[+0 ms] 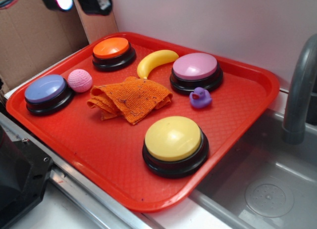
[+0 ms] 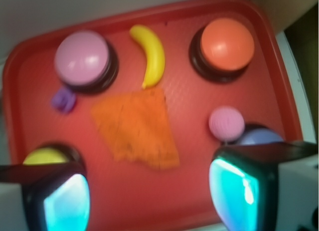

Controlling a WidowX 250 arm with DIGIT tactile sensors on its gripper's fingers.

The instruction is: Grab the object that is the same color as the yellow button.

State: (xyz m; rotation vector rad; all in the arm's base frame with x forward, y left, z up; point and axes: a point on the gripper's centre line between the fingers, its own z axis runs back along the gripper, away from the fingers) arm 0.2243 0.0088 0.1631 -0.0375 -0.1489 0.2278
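A small curved yellow toy banana (image 1: 155,62) (image 2: 151,55) lies on the red tray (image 1: 237,105) between the orange button (image 1: 113,52) and the pink button (image 1: 195,71). The large pale-yellow dome button (image 1: 174,144) stands near the tray's front; in the wrist view only its edge (image 2: 44,155) shows behind the left finger. My gripper (image 1: 79,0) (image 2: 149,191) hangs high above the tray's back left, open and holding nothing. Its two glowing pads (image 2: 67,201) stand wide apart over bare tray.
An orange cloth (image 1: 131,96) lies crumpled mid-tray. A pink ball (image 1: 79,80) sits beside a blue-purple button (image 1: 47,93). A purple duck (image 1: 200,97) sits by the pink button. A grey faucet (image 1: 299,85) and sink (image 1: 267,184) are to the right; cardboard (image 1: 34,31) stands behind left.
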